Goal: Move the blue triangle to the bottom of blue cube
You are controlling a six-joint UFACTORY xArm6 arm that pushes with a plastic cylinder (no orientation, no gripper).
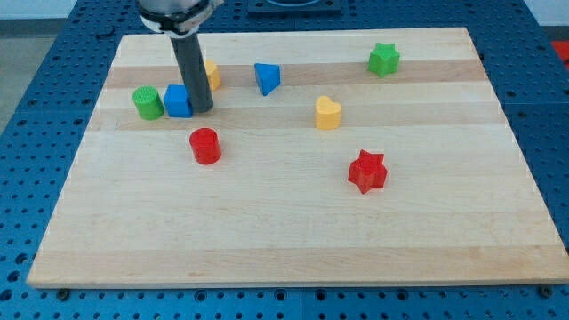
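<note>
Red star [367,171] nearest; blue triangle [266,77] right of my tip [203,108] (tip beside blue cube [178,101]).

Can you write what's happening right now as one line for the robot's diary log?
my tip: beside blue cube, view's right | blue triangle: upper right of cube, not yet below it | red cylinder: below cube
</note>
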